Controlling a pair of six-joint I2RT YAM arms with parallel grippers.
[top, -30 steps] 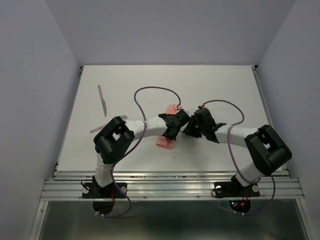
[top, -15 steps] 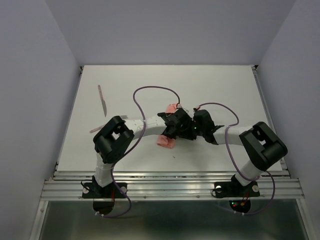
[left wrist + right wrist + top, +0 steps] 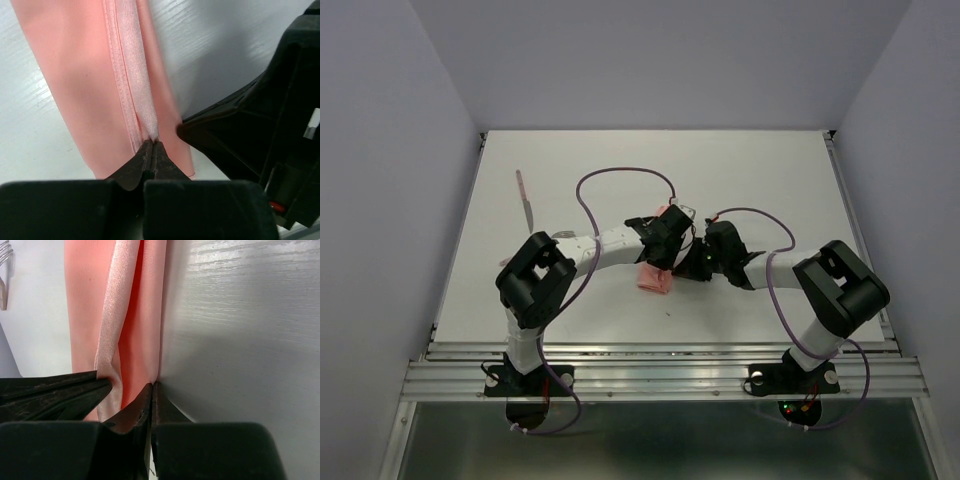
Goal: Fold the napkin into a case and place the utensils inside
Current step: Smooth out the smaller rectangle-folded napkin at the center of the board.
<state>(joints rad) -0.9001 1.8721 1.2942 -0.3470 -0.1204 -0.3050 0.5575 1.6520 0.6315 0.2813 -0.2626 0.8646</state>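
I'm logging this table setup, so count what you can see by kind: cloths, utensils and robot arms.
napkin: 1
utensils: 2, a knife and a fork; others may be hidden
robot arms: 2, left arm and right arm
Total: 5

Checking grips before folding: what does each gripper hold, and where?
Left gripper pinches the napkin at a raised hemmed fold; right gripper pinches its side edge.

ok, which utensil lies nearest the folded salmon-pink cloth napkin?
The silvery small-tined fork, just beside the napkin; the pink-handled knife lies far off to the left in the top view.
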